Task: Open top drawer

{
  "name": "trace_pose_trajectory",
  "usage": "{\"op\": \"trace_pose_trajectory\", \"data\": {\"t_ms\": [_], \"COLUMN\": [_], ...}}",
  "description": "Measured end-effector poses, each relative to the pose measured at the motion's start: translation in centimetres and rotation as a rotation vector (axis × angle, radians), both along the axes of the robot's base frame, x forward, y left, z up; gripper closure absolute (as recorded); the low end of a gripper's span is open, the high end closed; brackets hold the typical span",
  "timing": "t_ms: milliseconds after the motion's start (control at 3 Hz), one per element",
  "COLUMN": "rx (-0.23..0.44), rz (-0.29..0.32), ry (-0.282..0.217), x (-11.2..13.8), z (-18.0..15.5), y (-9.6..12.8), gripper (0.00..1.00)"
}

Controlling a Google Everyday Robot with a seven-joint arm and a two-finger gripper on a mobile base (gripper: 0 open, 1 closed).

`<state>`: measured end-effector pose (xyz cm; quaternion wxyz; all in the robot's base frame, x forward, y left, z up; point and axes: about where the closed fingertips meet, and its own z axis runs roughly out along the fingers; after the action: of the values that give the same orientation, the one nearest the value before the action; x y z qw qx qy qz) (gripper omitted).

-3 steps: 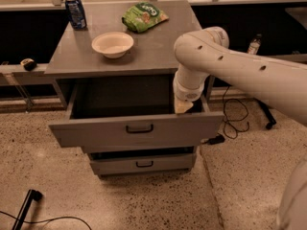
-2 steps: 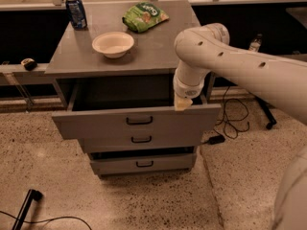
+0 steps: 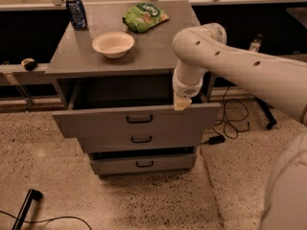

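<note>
Grey top drawer (image 3: 103, 123) further in than before, gripper (image 3: 182, 102) on its rim, grip unclear.

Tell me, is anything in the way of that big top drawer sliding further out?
Nothing visible. The gripper sits at the upper front edge of the top drawer, toward its right end, with nothing between them. Only open floor lies ahead of the drawer; a black object lies far left, off its path.

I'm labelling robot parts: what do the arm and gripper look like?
The arm is a thick, smooth off-white tube dotted with small dark holes, with a rounded joint. The gripper, at the top drawer's front rim, is a small cream-yellow tip under a white cuff.
</note>
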<state>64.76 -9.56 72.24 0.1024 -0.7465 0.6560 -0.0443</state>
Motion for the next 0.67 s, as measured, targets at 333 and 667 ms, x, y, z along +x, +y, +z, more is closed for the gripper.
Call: {"op": "trace_pose_trajectory", "data": {"t_ms": [333, 667], "rx": [-0.017, -0.039], "rz": [-0.005, -0.021], "ry": [-0.002, -0.004], "x": [1.5, 3.0], "z": [0.1, 0.4], "y": [0.1, -0.2], "gripper": [0.93, 1.00]}}
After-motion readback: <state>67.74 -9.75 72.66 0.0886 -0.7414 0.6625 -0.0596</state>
